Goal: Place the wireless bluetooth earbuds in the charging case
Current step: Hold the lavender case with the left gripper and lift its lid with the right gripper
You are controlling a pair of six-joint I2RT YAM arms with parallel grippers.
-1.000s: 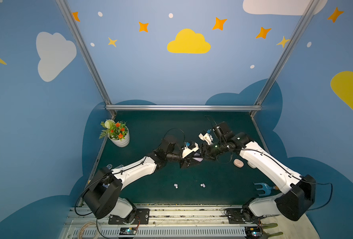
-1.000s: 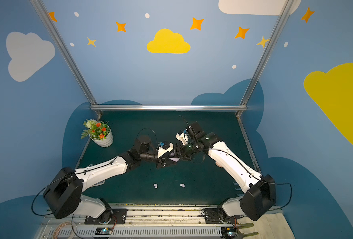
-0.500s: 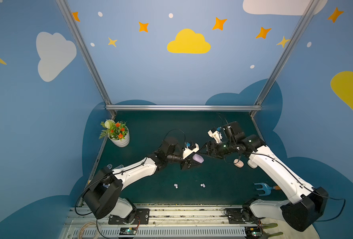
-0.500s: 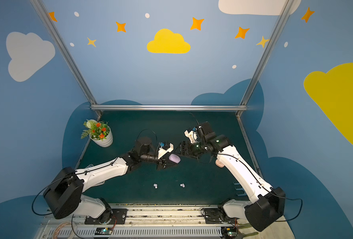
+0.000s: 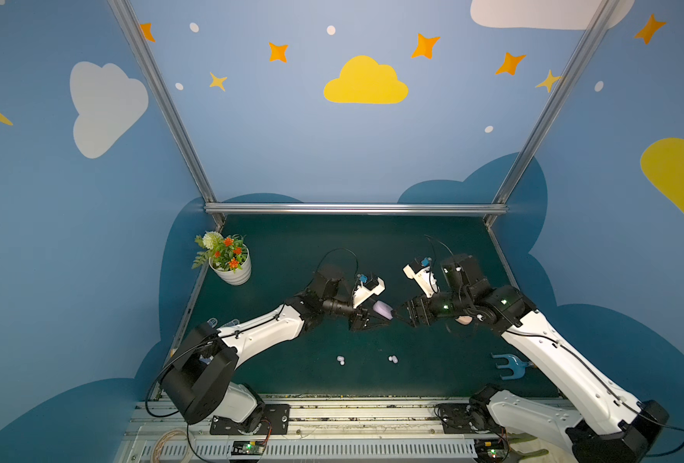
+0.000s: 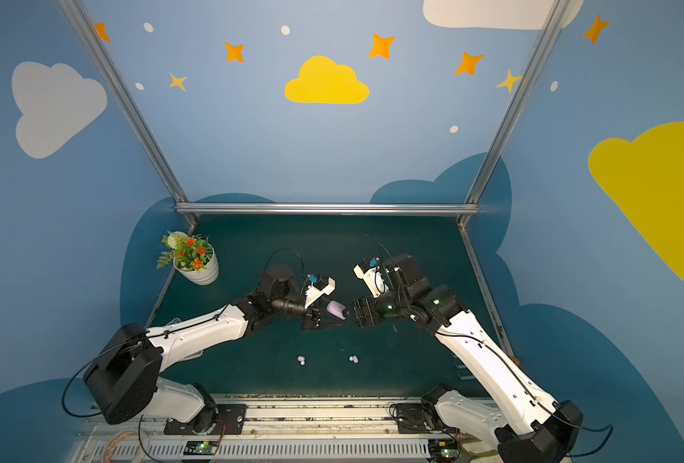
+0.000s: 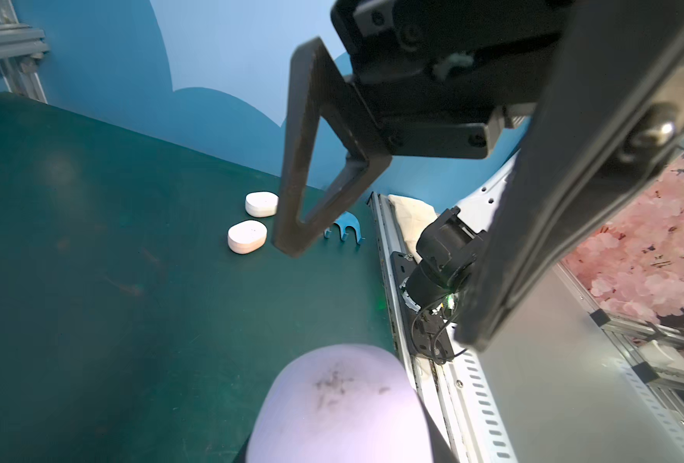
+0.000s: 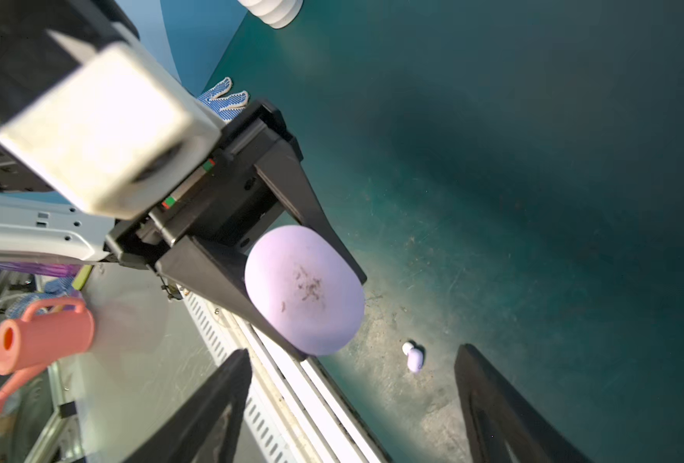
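Note:
My left gripper [image 5: 386,314] is shut on a pale lavender charging case [image 5: 382,309], held above the green mat; the case looks closed and fills the near part of the left wrist view [image 7: 340,405]. My right gripper [image 5: 402,314] faces it from the right, open and just short of the case [image 8: 304,290], with nothing between its fingers [image 8: 488,401]. Two lavender earbuds [image 5: 339,360] [image 5: 392,359] lie on the mat near its front edge in both top views. One earbud [image 8: 413,356] shows below the case in the right wrist view.
A white case [image 7: 261,203] and a peach case [image 7: 247,237] lie on the mat to the right, next to a blue fork-shaped piece [image 5: 509,364]. A flower pot [image 5: 230,264] stands at the back left. A pink watering can [image 8: 39,336] lies beyond the front rail.
My right gripper has drawn back to the right off the lavender case and opened wider. The left gripper has kept its hold on the case and hardly moved.

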